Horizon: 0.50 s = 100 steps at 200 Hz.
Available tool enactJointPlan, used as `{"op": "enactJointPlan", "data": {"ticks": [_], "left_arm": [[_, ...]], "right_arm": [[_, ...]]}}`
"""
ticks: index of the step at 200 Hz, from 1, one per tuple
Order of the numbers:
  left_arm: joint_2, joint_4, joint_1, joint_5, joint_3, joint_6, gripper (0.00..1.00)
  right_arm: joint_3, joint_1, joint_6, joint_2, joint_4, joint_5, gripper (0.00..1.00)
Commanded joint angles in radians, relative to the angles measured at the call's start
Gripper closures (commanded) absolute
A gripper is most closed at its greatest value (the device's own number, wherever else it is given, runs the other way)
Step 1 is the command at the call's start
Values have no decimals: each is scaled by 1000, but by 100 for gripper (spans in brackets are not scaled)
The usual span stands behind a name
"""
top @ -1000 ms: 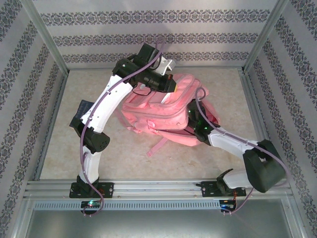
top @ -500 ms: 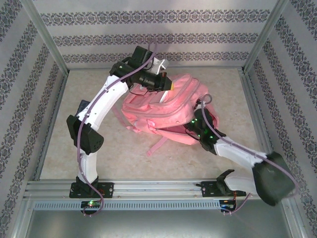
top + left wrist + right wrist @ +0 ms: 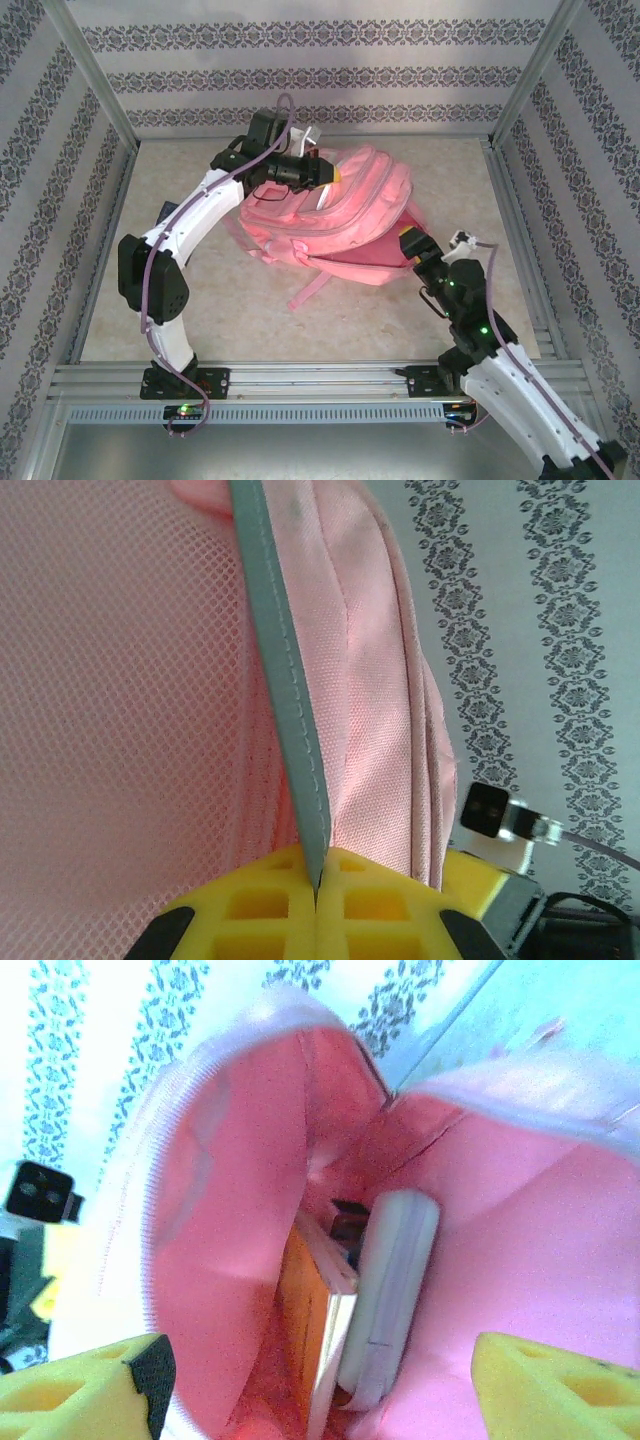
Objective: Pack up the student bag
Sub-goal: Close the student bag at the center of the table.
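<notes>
Right pincer (image 3: 411, 239) has backed out toward 5 o'clock, released: books (image 3: 392, 1280) look delivered inside the student bag (image 3: 345, 215). Left pincer (image 3: 316, 882) grasps its trim (image 3: 288, 705).

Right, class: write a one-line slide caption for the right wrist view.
Open right fingers face the student bag's gaping mouth, an orange book and a white book inside.

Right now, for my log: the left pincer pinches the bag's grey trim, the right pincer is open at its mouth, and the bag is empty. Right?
Not empty: in the right wrist view an orange book and a white pad sit inside the student bag. The left pincer pinches the grey trim; the right pincer is open at the mouth.
</notes>
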<state>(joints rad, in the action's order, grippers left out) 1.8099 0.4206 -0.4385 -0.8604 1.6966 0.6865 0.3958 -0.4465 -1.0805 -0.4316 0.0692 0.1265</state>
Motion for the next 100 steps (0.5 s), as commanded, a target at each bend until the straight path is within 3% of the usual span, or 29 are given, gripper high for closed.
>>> {"op": "enactJointPlan", "data": {"ticks": [1,33,40,66,79,100], "left_arm": [[-34,-186,17,42,-90,63,100],[-3,-263,-36,60,-180,84,99],[5,-266,-51,64,-187,84,93],[5,-195,-70,112,-191,36,52],[-32,-95,-59,181,-180,-28,43],[-112,9,17,288,-202,-72,39]], "right_arm": [[58,15,109,44,237,88,22],[91,15,152,12,256,42,24],[97,15,158,-2,250,29,25],[124,10,195,-44,236,-3,29],[141,2,221,-62,239,-17,31],[160,-30,262,-95,250,-20,36]]}}
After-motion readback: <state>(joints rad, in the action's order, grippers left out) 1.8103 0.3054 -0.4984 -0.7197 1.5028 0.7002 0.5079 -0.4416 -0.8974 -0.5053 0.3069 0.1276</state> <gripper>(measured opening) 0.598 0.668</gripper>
